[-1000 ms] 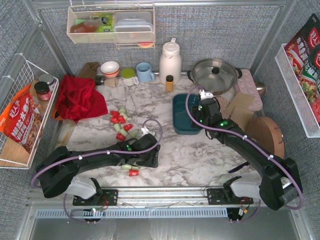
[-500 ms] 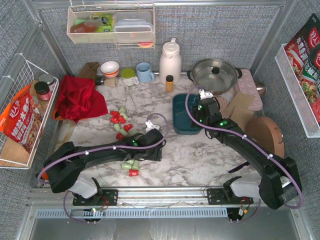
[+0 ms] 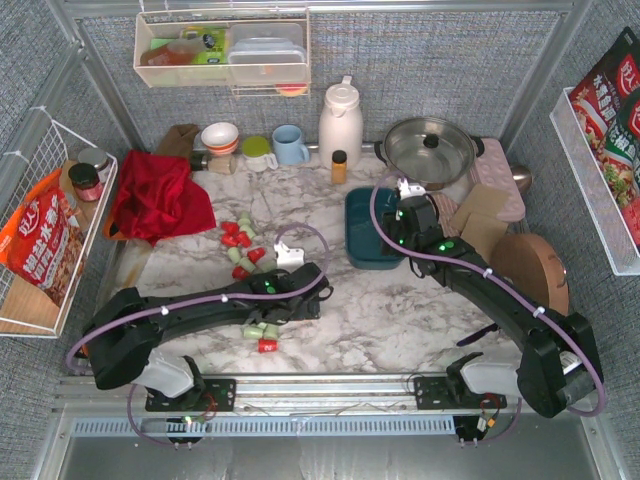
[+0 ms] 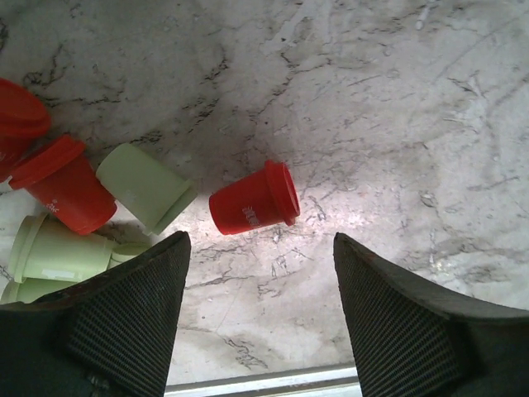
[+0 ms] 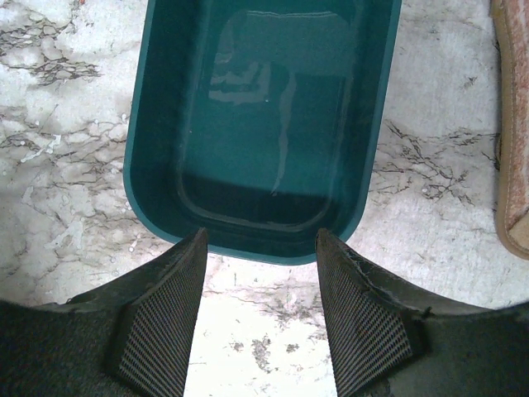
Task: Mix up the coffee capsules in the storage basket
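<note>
Two things are different from a second ago: our left claw (image 4: 258, 248) has opened wider, and its arm has shifted a little above the near bunch of coffee capsules (image 3: 262, 332). Now its two fingers stand well apart and hold nothing. One red capsule (image 4: 248, 203) lies on its side on the tabletop (image 4: 397, 124), just in front of the gap between the fingers. A few green capsules (image 4: 145, 186) and more red ones lie in a little heap to one side of it, some touching each other. We think the claw is getting ready to come down around that red capsule and pick it up, so the wider gap is a good sign. Our right claw (image 5: 260, 240) has not moved at all. Its fingers are apart too, with nothing in them, and it hangs over the near end of the storage basket (image 5: 264, 149). The basket sits well apart from the capsules, off to the right, and we see only its bare, shiny bottom. A second bunch of capsules (image 3: 240, 245) waits farther back on the tabletop. So none of them are in the basket yet, and we judge that the job has hardly started. Every capsule must first go in before any mixing can happen.
</note>
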Motion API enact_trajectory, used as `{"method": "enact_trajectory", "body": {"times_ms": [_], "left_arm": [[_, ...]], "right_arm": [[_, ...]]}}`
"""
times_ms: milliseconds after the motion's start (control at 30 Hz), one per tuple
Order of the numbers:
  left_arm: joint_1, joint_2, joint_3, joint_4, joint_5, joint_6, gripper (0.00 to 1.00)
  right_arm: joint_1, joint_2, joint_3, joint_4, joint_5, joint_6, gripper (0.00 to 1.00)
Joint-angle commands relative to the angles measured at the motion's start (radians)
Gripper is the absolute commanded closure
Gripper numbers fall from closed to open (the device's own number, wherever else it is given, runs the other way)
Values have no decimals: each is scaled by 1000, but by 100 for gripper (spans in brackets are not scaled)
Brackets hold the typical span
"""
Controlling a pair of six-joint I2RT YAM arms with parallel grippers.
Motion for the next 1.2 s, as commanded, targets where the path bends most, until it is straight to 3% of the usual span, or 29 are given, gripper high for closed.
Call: {"method": "enact_trajectory", "body": {"times_ms": [0, 433, 733, 1033, 1167], "left_arm": [[-13, 36, 7, -14, -64, -46, 22], [-12, 56, -18, 82, -82, -157, 27], [-38, 116, 61, -81, -109, -290, 23], [-71, 289, 216, -299, -168, -475, 22], [-83, 310, 221, -285, -172, -525, 23]], "right_arm": [[1, -1, 13, 17, -10, 4, 41], [1, 0, 13, 16, -16, 5, 41], [1, 13, 19, 11, -27, 6, 41], [2, 10, 21, 7, -31, 8, 41], [2, 10, 24, 6, -36, 9, 41]]}}
